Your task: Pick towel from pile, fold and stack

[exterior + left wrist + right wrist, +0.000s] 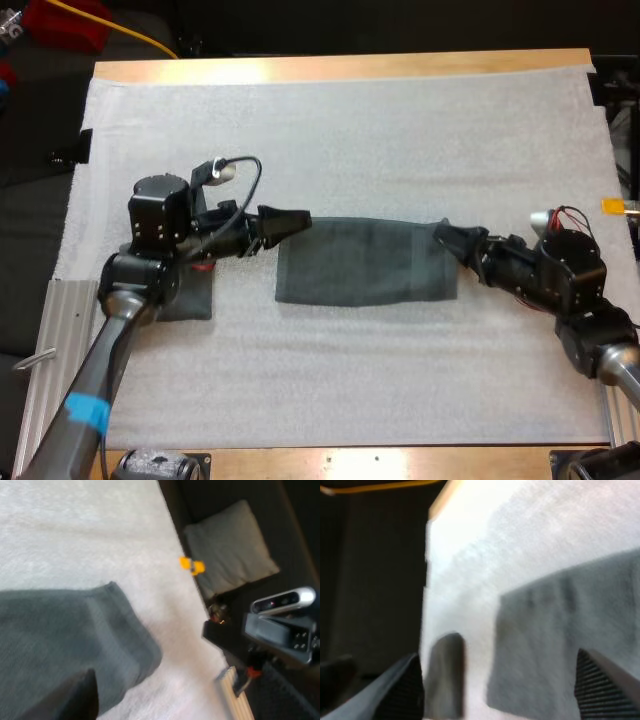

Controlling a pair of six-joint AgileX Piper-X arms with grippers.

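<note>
Under both arms, mat (350, 130): white, covering the wooden table (340, 67).
Flat towel (365, 262): dark grey-green, folded to a rectangle, lying on the mat between the two grippers; one end towards each.
Second towel (190, 302): dark, small, lying under the left arm behind its gripper, apart from the flat towel.
Left gripper (295, 222): tip at the flat towel's far corner on its own side; whether it grips cannot be told.
Right gripper (447, 235): at the opposite far corner, fingers (402, 687) spread wide, the towel's end on the mat below them.
</note>
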